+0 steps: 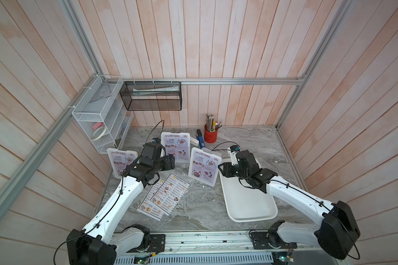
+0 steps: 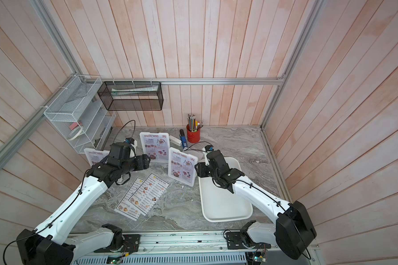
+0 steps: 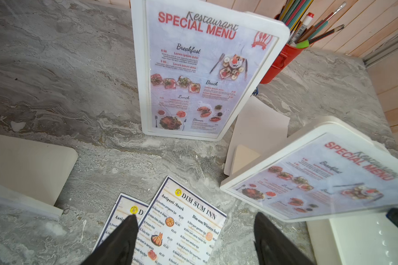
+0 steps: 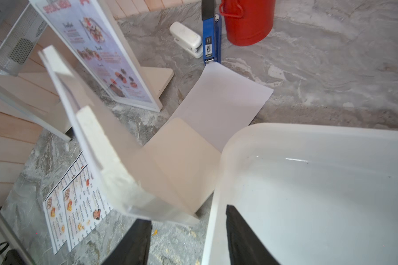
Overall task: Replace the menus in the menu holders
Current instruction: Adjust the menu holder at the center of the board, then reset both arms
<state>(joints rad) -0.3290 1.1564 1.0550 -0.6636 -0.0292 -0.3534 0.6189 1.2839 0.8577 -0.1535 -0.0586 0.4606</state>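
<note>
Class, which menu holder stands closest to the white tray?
The right-hand menu holder, beside the white tray; the back holder and left holder stand farther off.

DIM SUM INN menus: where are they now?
In both top views, two DIM SUM INN menus lie overlapped on the table, front-left, before the menu holders, left of the white tray.

Three white menu holders stand upright, each framing a pinkish SPECIAL MENU sheet (image 3: pixel 200 75): left holder (image 1: pixel 122 150) by the bench's left edge, back holder (image 3: pixel 138 68) toward its back edge, middle holder (image 1: pixel 211 183) mid-bench. DIM SUM INN menus (image 1: pixel 168 195) lie flat, overlapped, toward the front-left.
</note>
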